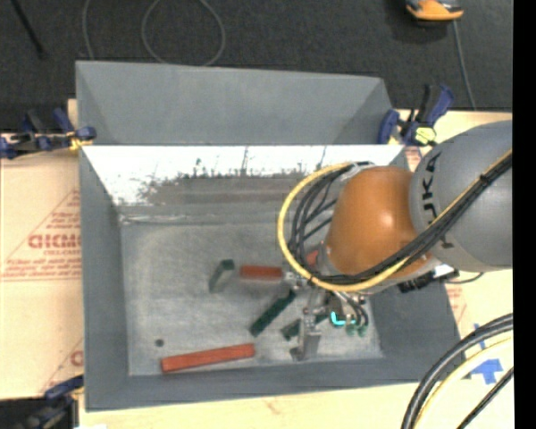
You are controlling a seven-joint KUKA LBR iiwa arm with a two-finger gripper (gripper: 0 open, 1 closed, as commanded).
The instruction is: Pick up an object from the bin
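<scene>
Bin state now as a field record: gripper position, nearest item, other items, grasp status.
bin: grey metal bin
gripper: low over front right floor
nearest: dark green narrow stick, tilted, just left of gripper
mid floor: short red bar, dark green block to its left
front left: long flat red bar
grasp: cannot tell

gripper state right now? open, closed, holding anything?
Gripper: cannot be told. It is low in the bin, front right, next to a dark green stick.
</scene>
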